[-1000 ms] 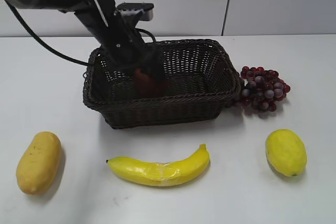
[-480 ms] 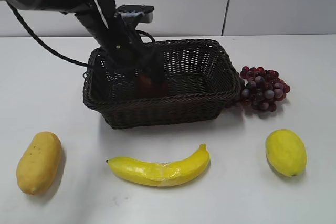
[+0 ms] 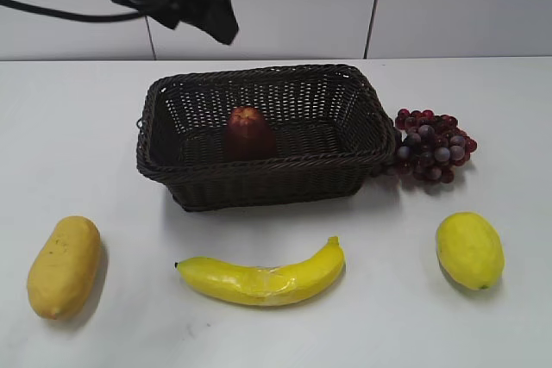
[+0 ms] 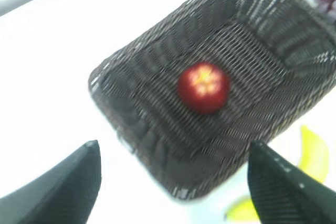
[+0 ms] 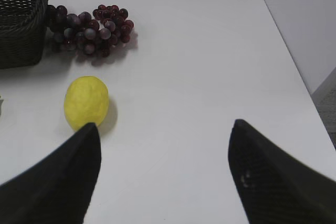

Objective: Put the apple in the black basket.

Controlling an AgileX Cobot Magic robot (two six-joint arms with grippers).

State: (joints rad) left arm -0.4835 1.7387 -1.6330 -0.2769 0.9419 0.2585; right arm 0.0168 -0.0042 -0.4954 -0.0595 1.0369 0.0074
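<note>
left gripper (image 4: 170,182): jaws spread wide with nothing between them, high above the basket toward the counter's far-left side; in the exterior view only its dark body shows near the top edge
right gripper (image 5: 163,177): fingers parted and empty, hovering over bare counter toward the right edge, near the lemon
apple (image 3: 249,133): sitting on the floor of the basket, left of its middle, dimpled end up, clear of both grippers
basket (image 3: 259,185): at the middle of the counter toward the far edge, upright, apple inside, grapes just beside its right wall
task: looks done, since the apple lies inside and nothing holds it
risk, apple: it stands on a narrow base on uneven weave, so a knock to the basket could tip it over; it would likely stay inside, as the walls rise around it
risk, left arm: if it comes down again it could catch the braided rim and drag the basket toward the left edge
risk, right gripper: any reach toward the middle of the counter could nudge the lemon (image 5: 86,102) or grapes (image 5: 89,29) into the basket wall
change, left arm: half a second ago it was down inside the basket over the apple; now it has lifted out and away to the top left
change, apple: earlier mostly hidden by the gripper, now in plain view and in about the same spot
change, rest: banana (image 3: 263,277), mango (image 3: 63,265), lemon and grapes have not moved
</note>
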